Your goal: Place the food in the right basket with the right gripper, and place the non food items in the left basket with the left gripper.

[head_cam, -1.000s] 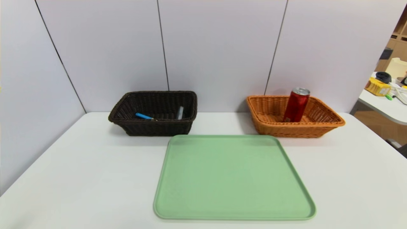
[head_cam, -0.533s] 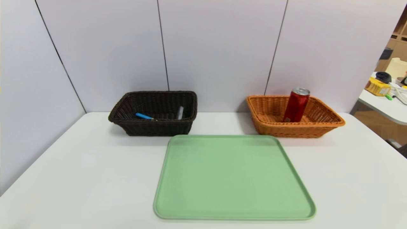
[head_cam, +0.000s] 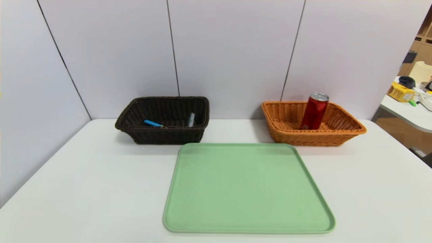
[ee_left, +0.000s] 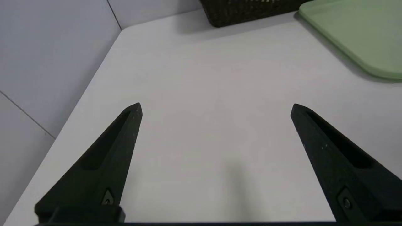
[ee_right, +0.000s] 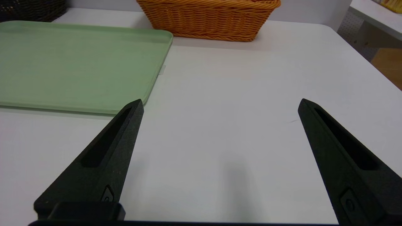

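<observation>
Change since earlier head frames: nothing on the desk [head_cam: 84,175] has shifted; can, baskets and tray lie as they did a second ago
Food: red can [head_cam: 314,111] stands a little tilted inside the orange-tan right basket [head_cam: 347,133], silver top above the rim
Non-food: spoon, only its blue handle end [head_cam: 152,123] showing, and the grey translucent case [head_cam: 191,119] both lie inside the dark brown left basket [head_cam: 168,136]
Tray: green tray [head_cam: 248,189] bare, in front of and between the two baskets
Left gripper [ee_left: 216,108]: low over the desk near its left edge, well short of the left basket; fingers [ee_left: 103,163] wide apart, nothing between them
Right gripper [ee_right: 221,105]: over the desk beside the tray's right edge, orange basket ahead; fingers [ee_right: 100,166] wide apart, holding nothing
Writing: small pale label low on the can, too small to read; no other brand or text legible
</observation>
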Action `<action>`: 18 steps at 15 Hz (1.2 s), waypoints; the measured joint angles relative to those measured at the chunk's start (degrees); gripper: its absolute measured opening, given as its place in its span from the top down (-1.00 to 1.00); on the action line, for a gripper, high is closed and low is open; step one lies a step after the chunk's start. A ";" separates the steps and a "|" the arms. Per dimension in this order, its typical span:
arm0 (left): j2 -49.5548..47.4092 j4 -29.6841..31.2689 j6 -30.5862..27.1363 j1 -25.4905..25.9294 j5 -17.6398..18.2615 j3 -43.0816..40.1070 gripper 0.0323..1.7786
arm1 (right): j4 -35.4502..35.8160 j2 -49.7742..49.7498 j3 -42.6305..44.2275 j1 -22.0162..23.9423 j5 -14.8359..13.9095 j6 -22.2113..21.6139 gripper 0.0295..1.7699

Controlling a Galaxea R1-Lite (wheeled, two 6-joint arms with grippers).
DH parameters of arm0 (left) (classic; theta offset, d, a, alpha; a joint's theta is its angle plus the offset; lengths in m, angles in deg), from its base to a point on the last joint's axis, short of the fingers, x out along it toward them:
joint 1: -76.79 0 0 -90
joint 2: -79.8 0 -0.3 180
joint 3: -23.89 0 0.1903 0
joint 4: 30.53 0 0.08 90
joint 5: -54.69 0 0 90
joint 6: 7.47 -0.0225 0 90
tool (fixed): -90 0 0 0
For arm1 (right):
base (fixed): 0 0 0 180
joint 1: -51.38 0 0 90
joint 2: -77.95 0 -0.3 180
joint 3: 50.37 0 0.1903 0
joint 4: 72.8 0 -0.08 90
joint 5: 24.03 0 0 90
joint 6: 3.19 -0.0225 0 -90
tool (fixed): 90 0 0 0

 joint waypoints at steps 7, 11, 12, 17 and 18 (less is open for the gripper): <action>-0.33 -0.05 8.07 0.05 -0.74 -0.18 -0.90 | -0.02 0.00 0.02 0.00 0.00 0.05 -0.92; -0.33 -0.02 8.09 0.02 -0.80 -0.18 -0.90 | 0.00 0.00 0.02 0.00 0.00 0.02 -0.92; -0.33 -0.02 8.09 0.02 -0.83 -0.18 -0.90 | 0.00 0.00 0.02 0.00 0.02 0.02 -0.92; -0.33 -0.02 8.13 0.02 -0.80 -0.18 -0.90 | 0.00 0.00 0.02 0.00 0.00 0.13 -0.92; -0.33 -0.02 8.16 0.05 -0.80 -0.18 -0.90 | -0.05 0.00 0.02 0.00 0.04 0.44 -0.92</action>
